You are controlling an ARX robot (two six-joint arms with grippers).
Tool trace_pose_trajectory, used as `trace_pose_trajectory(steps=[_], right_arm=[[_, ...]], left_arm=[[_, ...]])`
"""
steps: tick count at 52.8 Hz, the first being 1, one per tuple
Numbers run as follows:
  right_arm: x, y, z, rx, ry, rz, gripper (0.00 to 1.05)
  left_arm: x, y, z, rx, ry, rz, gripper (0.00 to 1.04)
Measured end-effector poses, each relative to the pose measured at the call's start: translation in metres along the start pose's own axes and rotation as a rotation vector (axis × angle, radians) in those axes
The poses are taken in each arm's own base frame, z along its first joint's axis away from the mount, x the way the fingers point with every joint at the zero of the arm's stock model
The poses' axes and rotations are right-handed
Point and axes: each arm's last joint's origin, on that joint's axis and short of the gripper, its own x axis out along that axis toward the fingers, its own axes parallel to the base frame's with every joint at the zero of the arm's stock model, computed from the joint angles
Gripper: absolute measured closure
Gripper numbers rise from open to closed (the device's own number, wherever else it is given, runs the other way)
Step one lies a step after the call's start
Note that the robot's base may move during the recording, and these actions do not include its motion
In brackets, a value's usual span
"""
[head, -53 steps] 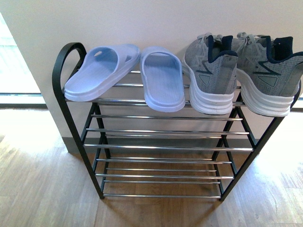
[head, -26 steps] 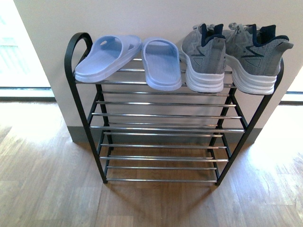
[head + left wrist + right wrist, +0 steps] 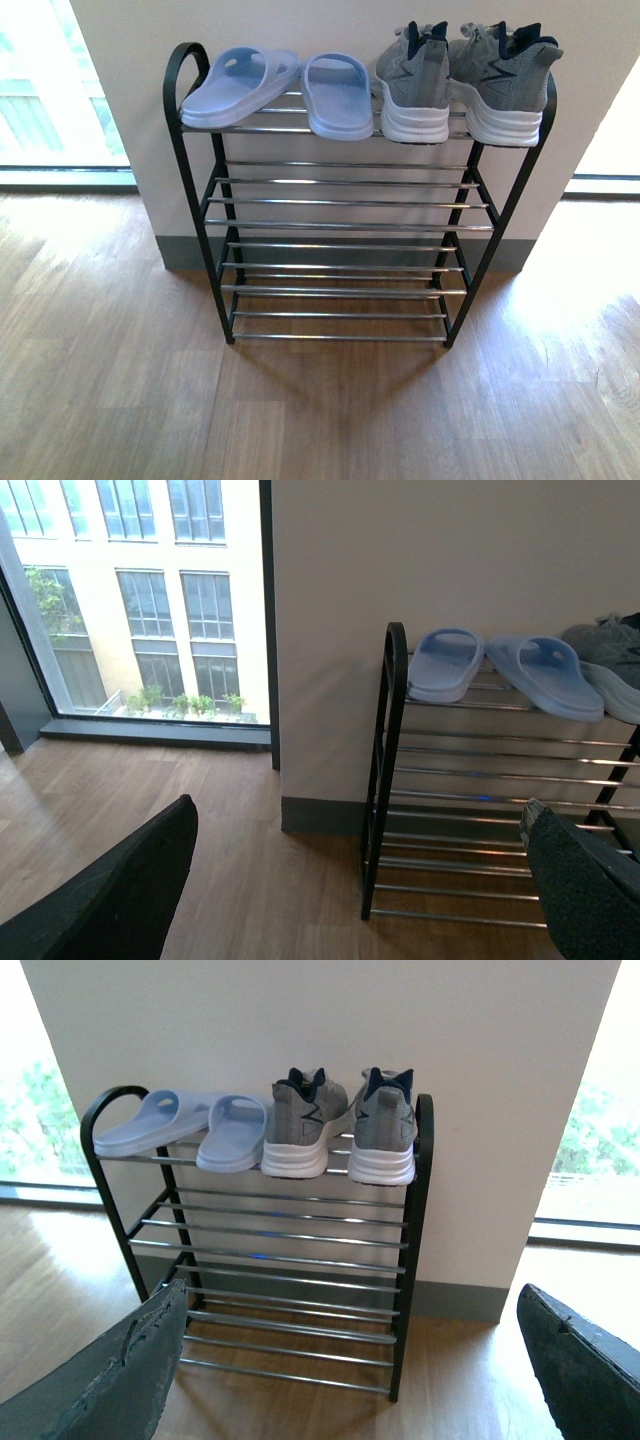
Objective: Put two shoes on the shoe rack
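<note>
Sitting on the top tier of the shoe rack (image 3: 350, 226) are all 4 shoes: 2 slide sandals (image 3: 285, 88) on the left, 2 grey sneakers (image 3: 460, 80) on the right, heels toward the camera. Task is looking finished. Sandals are likely handling light, bendy, a bit slick; best gripping by the strap. Sneakers are looking soft up top, stiffer at the sole; gripping the heel collar is safest. Left end effector (image 3: 350, 890) and right end effector (image 3: 350, 1370) are both gaping wide, holding nothing, hanging well apart from the rack.
</note>
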Motion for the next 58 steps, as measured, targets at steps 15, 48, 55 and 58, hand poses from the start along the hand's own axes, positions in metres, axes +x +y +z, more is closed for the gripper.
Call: trace_pose_trajectory(steps=[15,48,55,58], right_arm=[[0.0000,0.0000,0.0000,0.000,0.000,0.000,0.09],[0.0000,0.0000,0.0000,0.000,0.000,0.000,0.09],[0.0000,0.0000,0.0000,0.000,0.000,0.000,0.09],[0.0000,0.0000,0.0000,0.000,0.000,0.000,0.09]], left_arm=[[0.0000,0.0000,0.0000,0.000,0.000,0.000,0.09],[0.0000,0.0000,0.0000,0.000,0.000,0.000,0.09],[0.0000,0.0000,0.0001,0.000,-0.001,0.000,0.09],[0.0000,0.0000,0.0001,0.000,-0.001,0.000,0.09]])
